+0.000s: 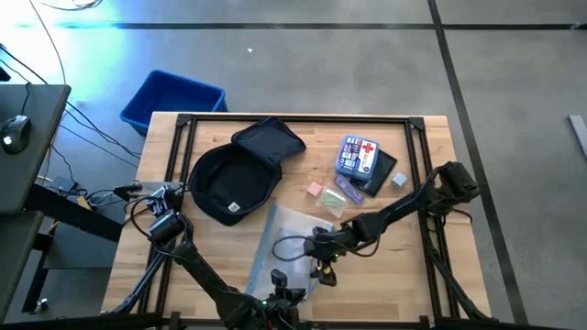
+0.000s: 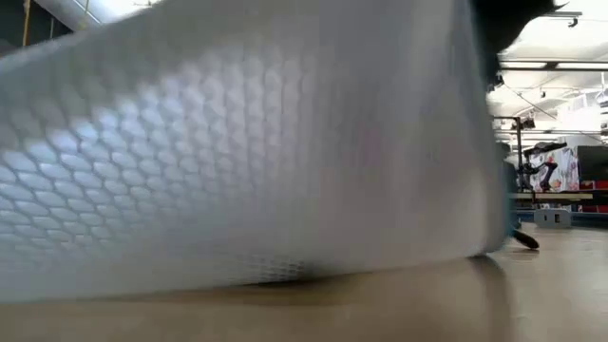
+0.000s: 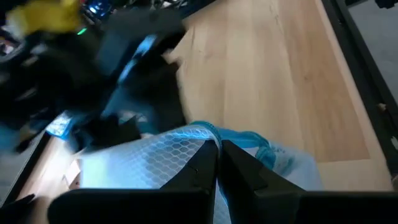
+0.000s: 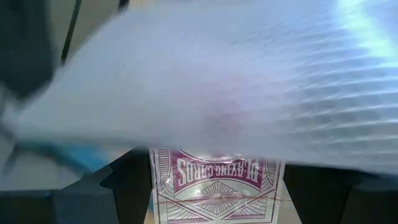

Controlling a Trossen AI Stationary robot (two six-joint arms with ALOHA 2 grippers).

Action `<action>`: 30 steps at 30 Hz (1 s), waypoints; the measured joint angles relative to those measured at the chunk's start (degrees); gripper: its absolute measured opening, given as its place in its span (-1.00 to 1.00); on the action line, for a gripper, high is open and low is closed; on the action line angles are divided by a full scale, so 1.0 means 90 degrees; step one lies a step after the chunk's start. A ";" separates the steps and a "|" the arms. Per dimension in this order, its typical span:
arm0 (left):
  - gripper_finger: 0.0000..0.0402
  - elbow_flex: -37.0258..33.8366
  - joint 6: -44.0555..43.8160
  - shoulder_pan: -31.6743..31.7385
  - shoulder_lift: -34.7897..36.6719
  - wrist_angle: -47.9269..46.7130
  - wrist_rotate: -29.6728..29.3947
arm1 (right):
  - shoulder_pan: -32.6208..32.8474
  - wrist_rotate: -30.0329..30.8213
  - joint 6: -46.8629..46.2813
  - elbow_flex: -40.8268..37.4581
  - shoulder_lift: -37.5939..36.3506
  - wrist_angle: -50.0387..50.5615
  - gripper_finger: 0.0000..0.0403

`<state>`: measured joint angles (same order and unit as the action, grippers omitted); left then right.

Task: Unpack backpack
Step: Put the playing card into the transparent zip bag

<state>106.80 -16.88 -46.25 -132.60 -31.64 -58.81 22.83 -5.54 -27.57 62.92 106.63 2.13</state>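
Backpack lies unzipped near the table's far left, flap thrown back, black lining showing; looks emptied, tho you can't see right to the bottom; first-aid kit & small bits already out on the wood; right gripper holds a box of playing cards between wide-set fingers; left gripper pinched tight on a bubble-wrap pouch, honeycomb-textured, translucent, crinkly; cards still to set down.

A: High view evenly lit, sharp; blue glare streak on floor beyond the table's far left corner.
B: Low view?
A: Bubble-wrap pouch fills it, out of focus; bright ceiling lights top right.
B: Wrists?
A: Both blurred; playing-card box readable.
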 joint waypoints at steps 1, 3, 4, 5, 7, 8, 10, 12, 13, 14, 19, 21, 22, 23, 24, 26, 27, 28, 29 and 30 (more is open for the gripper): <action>-1.00 0.0000 -0.0005 0.0016 0.0000 -0.0005 0.0021 | -0.0051 0.0103 0.0000 0.0000 0.0035 -0.0146 0.38; -1.00 0.0000 -0.0017 0.0023 0.0000 -0.0012 0.0049 | -0.0128 0.0397 -0.0005 0.0000 0.0079 -0.0419 0.38; -1.00 0.0000 -0.0017 0.0026 0.0000 -0.0019 0.0058 | -0.0156 0.0591 -0.0036 0.0000 0.0101 -0.0599 0.38; -1.00 0.0000 -0.0019 0.0024 0.0000 -0.0021 0.0066 | -0.0170 0.0744 -0.0049 0.0000 0.0113 -0.0727 0.40; -1.00 0.0000 -0.0046 0.0015 0.0000 -0.0054 0.0078 | -0.0195 0.0922 -0.0032 0.0000 0.0165 -0.0951 0.56; -1.00 0.0000 -0.0046 0.0014 0.0000 -0.0055 0.0115 | -0.0199 0.0943 -0.0025 0.0000 0.0185 -0.1108 0.67; -1.00 0.0000 -0.0050 0.0014 0.0000 -0.0061 0.0149 | -0.0207 0.0964 -0.0003 0.0000 0.0189 -0.1232 0.86; -1.00 0.0000 -0.0055 0.0011 0.0000 -0.0089 0.0151 | -0.0209 0.1001 -0.0043 0.0003 0.0192 -0.1307 0.91; -1.00 0.0000 -0.0074 0.0009 0.0000 -0.0125 0.0153 | -0.0206 0.1014 -0.0027 0.0002 0.0196 -0.1278 0.88; -1.00 0.0000 -0.0127 0.0009 0.0000 -0.0178 0.0159 | -0.0206 0.1015 0.0030 0.0002 0.0201 -0.1275 0.85; -1.00 0.0000 -0.0468 -0.0035 0.0002 -0.0624 0.0168 | -0.0011 0.1019 0.0324 0.0002 0.0157 -0.1210 0.72; -1.00 0.0000 -0.0682 -0.0054 0.0002 -0.0903 0.0168 | 0.0106 0.0996 0.0352 0.0002 0.0057 -0.1084 0.71; -1.00 0.0000 -0.0771 -0.0068 0.0002 -0.1020 0.0166 | 0.0168 0.0991 0.0347 0.0002 -0.0009 -0.0961 0.71; -1.00 0.0000 -0.0836 -0.0086 0.0002 -0.1121 0.0170 | 0.0226 0.0975 0.0312 0.0002 -0.0059 -0.0828 0.71; -1.00 0.0000 -0.0894 -0.0099 0.0004 -0.1225 0.0184 | 0.0279 0.0981 0.0237 0.0005 -0.0113 -0.0670 0.71; -1.00 0.0000 -0.0946 -0.0133 0.0010 -0.1368 0.0291 | 0.0422 0.1062 0.0191 0.0005 -0.0138 -0.0286 0.71; -1.00 0.0000 -0.0942 -0.0159 0.0010 -0.1392 0.0314 | 0.0505 0.1110 0.0158 0.0005 -0.0138 -0.0118 0.71; -1.00 0.0000 -0.0923 -0.0179 0.0010 -0.1395 0.0323 | 0.0586 0.1110 0.0110 0.0004 -0.0137 0.0064 0.71; -1.00 0.0000 -0.0878 -0.0196 0.0010 -0.1396 0.0324 | 0.0663 0.1065 0.0095 0.0002 -0.0119 0.0200 0.71; -1.00 0.0000 -0.0809 -0.0213 0.0010 -0.1400 0.0332 | 0.0724 0.0963 0.0120 0.0002 -0.0086 0.0255 0.71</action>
<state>106.80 -24.16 -48.17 -132.51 -44.24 -55.83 29.35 3.13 -26.50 62.94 105.86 4.42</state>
